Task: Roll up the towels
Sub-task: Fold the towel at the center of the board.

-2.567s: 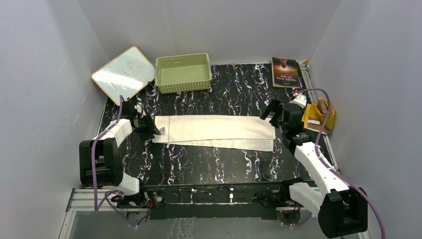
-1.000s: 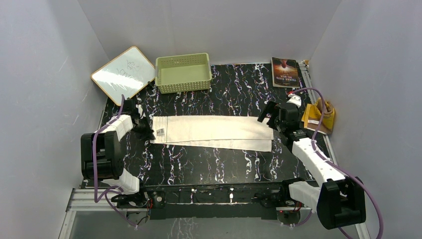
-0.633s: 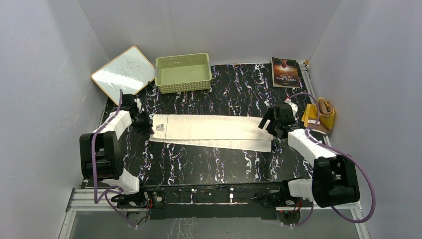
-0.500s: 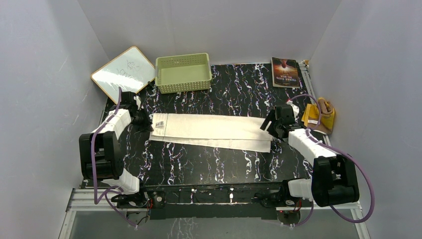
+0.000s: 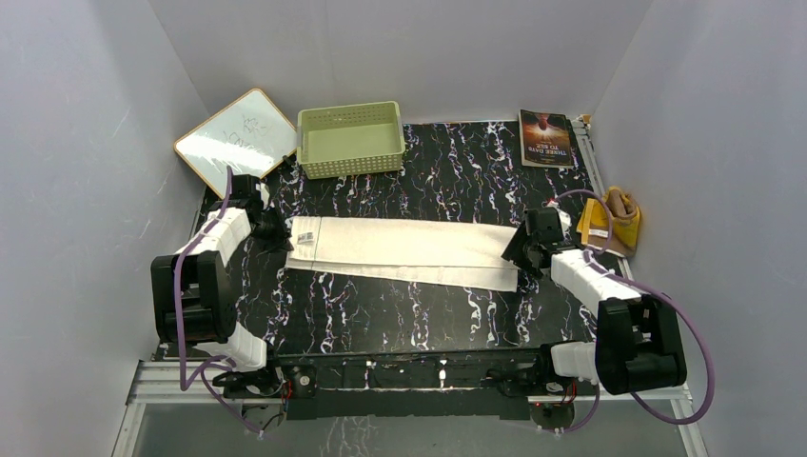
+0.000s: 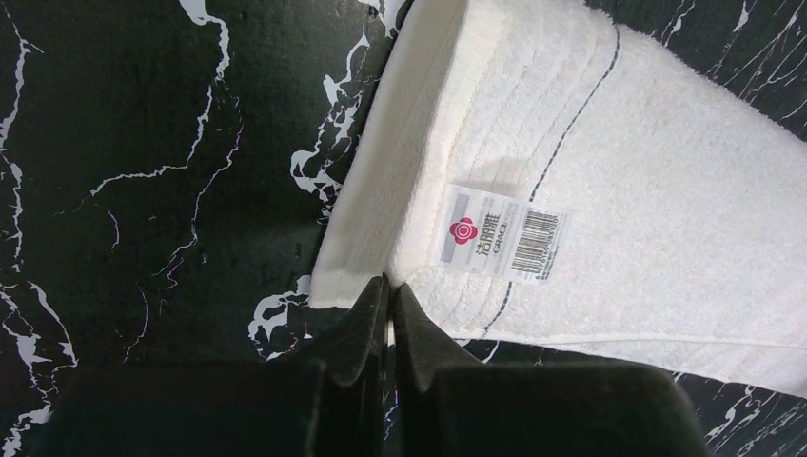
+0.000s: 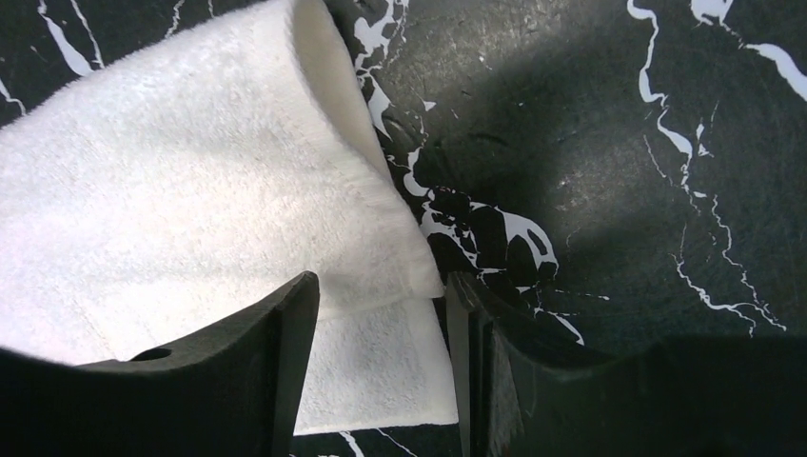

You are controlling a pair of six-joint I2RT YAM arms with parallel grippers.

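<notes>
The white towel (image 5: 404, 250) lies flat as a long folded strip across the middle of the black marbled table. My left gripper (image 5: 283, 237) is at its left end, shut on the near corner of that edge (image 6: 388, 284), just below the barcode label (image 6: 502, 238). My right gripper (image 5: 515, 253) is open, low at the towel's right end, and its jaws straddle the near right corner (image 7: 381, 282) of the towel (image 7: 190, 190). The brown and yellow-orange towel (image 5: 610, 221) lies bunched at the table's right edge, beyond the right arm.
A pale green perforated basket (image 5: 348, 165) stands at the back centre-left. A whiteboard (image 5: 236, 141) leans at the back left. A book (image 5: 545, 138) lies at the back right. Grey walls close in both sides and the back.
The towel's left end has shifted slightly left and back with my left gripper. My right arm has folded in, and its gripper has come down onto the towel's right end.
</notes>
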